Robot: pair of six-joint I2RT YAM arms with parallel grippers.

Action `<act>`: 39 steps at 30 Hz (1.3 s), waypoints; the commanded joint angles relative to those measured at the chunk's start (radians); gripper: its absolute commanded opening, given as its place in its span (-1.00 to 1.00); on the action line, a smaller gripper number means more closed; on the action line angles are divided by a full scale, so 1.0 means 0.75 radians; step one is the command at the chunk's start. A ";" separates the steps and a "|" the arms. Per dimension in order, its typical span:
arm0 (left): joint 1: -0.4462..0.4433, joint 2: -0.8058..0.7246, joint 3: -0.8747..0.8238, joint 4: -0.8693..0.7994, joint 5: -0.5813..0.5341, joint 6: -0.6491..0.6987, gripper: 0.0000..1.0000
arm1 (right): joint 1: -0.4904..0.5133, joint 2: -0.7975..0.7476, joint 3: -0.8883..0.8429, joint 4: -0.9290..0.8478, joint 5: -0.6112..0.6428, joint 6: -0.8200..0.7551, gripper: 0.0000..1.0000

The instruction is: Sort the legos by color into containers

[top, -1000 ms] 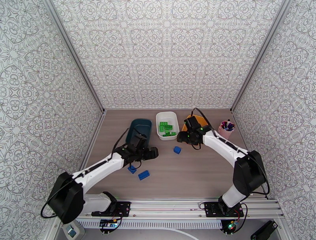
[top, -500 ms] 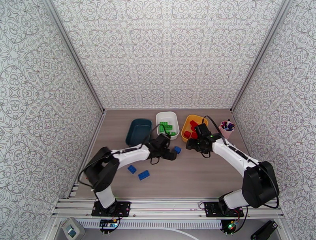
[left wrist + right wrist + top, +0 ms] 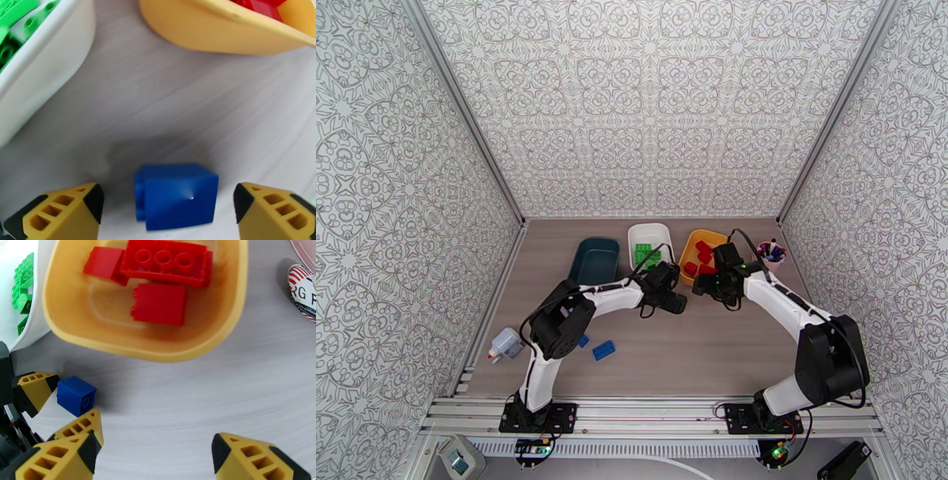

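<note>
The left gripper [image 3: 168, 201] holds its jaws wide on either side of a blue brick [image 3: 175, 195], with gaps showing on both sides. The brick lies on the table just short of the white tub [image 3: 47, 75] and yellow tub [image 3: 221, 330] by the far edge. From above, the gripper hides it. The right gripper [image 3: 156, 453] hangs wide and empty. A second blue brick [image 3: 584, 341] is half hidden behind the left arm.

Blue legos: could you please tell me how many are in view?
3 blue legos. One sits between the fingers of the left hand; two lie nearer the arm bases, one in the open, one partly behind the left arm. Others may be hidden.
</note>
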 commanded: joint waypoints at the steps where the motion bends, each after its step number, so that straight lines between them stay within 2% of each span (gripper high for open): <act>1: -0.001 0.033 0.035 -0.041 -0.002 0.018 0.55 | -0.017 0.004 0.008 -0.011 -0.033 -0.027 0.61; 7: -0.018 -0.011 0.013 -0.047 -0.023 0.011 0.12 | -0.020 0.000 0.009 -0.002 -0.039 -0.027 0.58; 9: -0.027 -0.042 -0.008 -0.040 -0.028 0.010 0.03 | -0.020 -0.004 0.009 0.002 -0.044 -0.027 0.56; 17: -0.052 -0.235 -0.140 -0.017 -0.087 -0.031 -0.09 | 0.000 -0.067 -0.014 0.029 -0.081 -0.009 0.54; 25: -0.022 -0.485 -0.282 -0.026 -0.181 -0.069 -0.12 | 0.161 -0.075 0.042 0.039 -0.070 0.009 0.53; 29: 0.083 -0.588 -0.340 -0.048 -0.195 -0.091 -0.12 | 0.241 -0.008 0.127 0.062 -0.074 0.024 0.53; 37: 0.419 -0.676 -0.343 -0.138 -0.214 -0.097 -0.11 | 0.328 0.283 0.454 0.083 -0.057 0.036 0.46; 39: 0.508 -0.669 -0.333 -0.146 -0.205 -0.097 0.06 | 0.328 0.365 0.550 0.084 -0.071 0.040 0.43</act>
